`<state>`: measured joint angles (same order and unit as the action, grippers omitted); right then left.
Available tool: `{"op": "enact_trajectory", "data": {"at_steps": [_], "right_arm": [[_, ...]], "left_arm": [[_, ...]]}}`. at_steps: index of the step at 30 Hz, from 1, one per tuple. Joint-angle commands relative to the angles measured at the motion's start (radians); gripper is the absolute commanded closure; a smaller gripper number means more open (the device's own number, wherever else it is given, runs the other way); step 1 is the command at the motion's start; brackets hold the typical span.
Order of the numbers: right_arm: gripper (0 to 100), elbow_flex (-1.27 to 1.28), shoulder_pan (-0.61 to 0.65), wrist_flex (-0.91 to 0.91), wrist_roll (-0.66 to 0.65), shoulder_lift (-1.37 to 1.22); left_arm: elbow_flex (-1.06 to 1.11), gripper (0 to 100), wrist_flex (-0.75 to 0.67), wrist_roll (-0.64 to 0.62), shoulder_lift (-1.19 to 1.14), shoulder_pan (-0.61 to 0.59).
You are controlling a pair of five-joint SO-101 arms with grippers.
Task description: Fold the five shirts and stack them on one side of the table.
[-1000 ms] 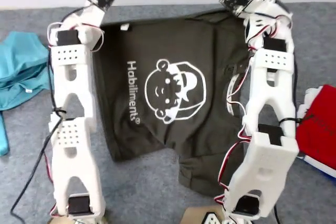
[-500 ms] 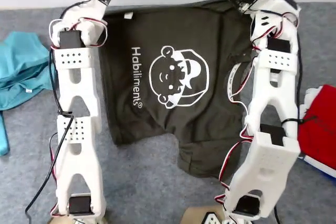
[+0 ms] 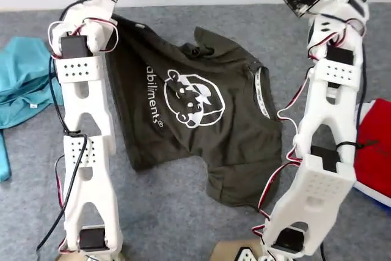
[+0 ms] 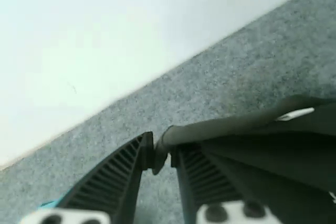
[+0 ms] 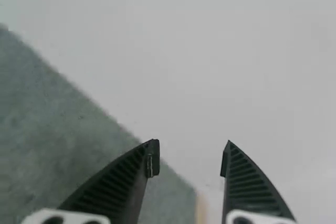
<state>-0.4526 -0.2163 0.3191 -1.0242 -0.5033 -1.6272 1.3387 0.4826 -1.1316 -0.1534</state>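
One grey worktop (image 3: 165, 212) carries a rumpled dark olive shirt (image 3: 208, 139) printed with white lettering and a cartoon face. A teal shirt (image 3: 24, 77) lies to its left and a red shirt (image 3: 372, 151) to its right. My left gripper (image 4: 161, 150) pinches its far edge near a white tag (image 4: 294, 113). My right gripper (image 5: 190, 148) gapes empty beyond it.
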Motion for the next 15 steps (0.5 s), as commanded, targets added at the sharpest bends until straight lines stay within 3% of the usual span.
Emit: {"op": "enact_trajectory", "data": {"at_steps": [1, 6, 12, 15], "right_arm": [[80.0, -0.014, -0.012, 0.153, -0.005, 0.090], [80.0, -0.014, -0.010, 0.346, -0.005, 0.128], [80.1, -0.014, -0.016, 0.532, -0.005, 0.168], [80.1, -0.014, -0.016, 0.625, -0.005, 0.188]], "left_arm": [[-0.031, 94, 0.012, -0.009, 0.025, -0.008], [-0.024, 94, 0.126, 0.081, -0.014, -0.009], [-0.024, 87, 0.416, 0.192, -0.074, -0.014], [-0.015, 85, 0.420, 0.180, -0.094, -0.054]]}}
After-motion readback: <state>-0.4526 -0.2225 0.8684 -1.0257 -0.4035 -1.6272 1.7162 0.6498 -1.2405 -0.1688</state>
